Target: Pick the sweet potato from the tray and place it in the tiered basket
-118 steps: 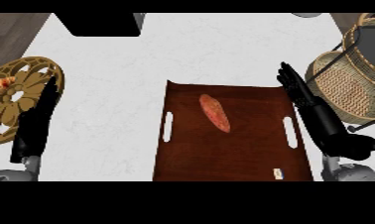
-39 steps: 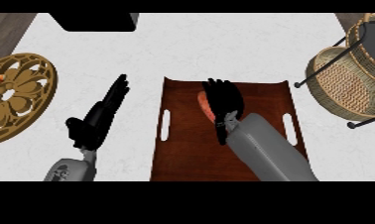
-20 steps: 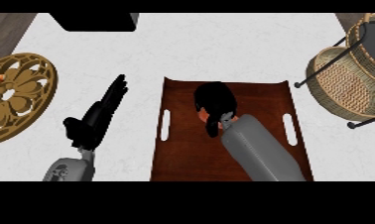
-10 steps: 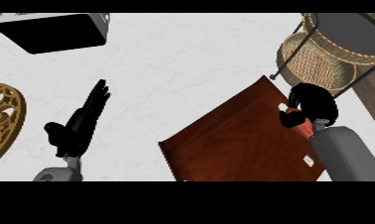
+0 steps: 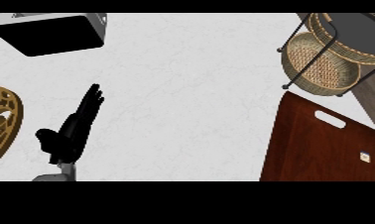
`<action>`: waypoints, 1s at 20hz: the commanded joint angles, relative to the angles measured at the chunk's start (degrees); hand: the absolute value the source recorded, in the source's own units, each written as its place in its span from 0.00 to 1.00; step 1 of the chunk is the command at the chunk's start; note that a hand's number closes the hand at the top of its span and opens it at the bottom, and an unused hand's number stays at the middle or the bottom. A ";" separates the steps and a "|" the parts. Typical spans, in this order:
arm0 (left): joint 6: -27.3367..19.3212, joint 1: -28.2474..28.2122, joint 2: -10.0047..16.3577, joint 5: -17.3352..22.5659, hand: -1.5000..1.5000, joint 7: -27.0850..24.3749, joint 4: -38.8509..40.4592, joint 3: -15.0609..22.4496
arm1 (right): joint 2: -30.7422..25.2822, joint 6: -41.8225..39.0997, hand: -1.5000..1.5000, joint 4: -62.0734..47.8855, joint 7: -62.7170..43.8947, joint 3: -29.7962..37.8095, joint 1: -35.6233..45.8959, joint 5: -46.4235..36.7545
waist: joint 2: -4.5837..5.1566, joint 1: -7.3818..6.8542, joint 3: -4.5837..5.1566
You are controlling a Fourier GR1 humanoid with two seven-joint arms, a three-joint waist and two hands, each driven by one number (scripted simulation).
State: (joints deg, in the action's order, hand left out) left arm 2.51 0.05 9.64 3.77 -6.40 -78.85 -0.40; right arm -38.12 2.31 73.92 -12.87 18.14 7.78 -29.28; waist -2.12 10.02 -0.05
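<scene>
The dark wooden tray (image 5: 307,143) lies at the lower right with nothing visible on the part that shows. Above it stands the tiered wicker basket (image 5: 322,62) on a black wire frame, its lower bowl bare inside. No sweet potato shows anywhere. My left hand (image 5: 73,129) rests open at the lower left, fingers straight and pointing up. My right hand is out of the view.
A black box with a grey rim (image 5: 51,32) sits at the upper left. A golden patterned plate (image 5: 7,119) is cut off by the left edge. The white counter (image 5: 190,84) spreads between them.
The view has hardly changed, but the tray sits further right. My right hand, shut over the sweet potato a moment ago, has left the view along with it.
</scene>
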 commanded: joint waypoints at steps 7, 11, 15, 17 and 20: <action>2.11 1.74 -1.82 -2.32 0.50 -1.20 -0.36 4.69 | -12.11 -15.11 1.00 17.71 -5.21 23.53 -10.90 20.07 | 1.62 -7.72 0.19; 1.96 7.29 -2.86 -2.16 0.50 2.92 0.84 4.75 | -12.18 -17.24 1.00 22.53 -14.51 25.22 -6.99 23.46 | 1.98 -9.15 0.12; 3.69 8.66 -2.49 -2.80 0.50 -0.92 5.27 4.25 | -18.21 -17.48 1.00 14.00 -18.99 19.53 4.02 22.79 | 2.32 -10.53 0.10; 3.58 6.46 -3.53 -2.65 0.50 0.65 0.54 5.82 | -19.42 -16.28 1.00 8.86 -21.45 15.99 9.29 21.92 | 2.37 -11.53 0.08; 5.18 7.97 -1.60 -1.28 0.50 1.51 2.30 3.31 | -17.93 -12.59 1.00 5.15 -22.09 10.03 15.89 19.19 | 2.43 -11.55 0.07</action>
State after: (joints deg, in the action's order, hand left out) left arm 6.40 7.10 7.52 1.78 -5.09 -77.06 3.68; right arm -55.06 -12.72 85.24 -33.18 34.09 15.50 -7.99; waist 0.10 -0.66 0.06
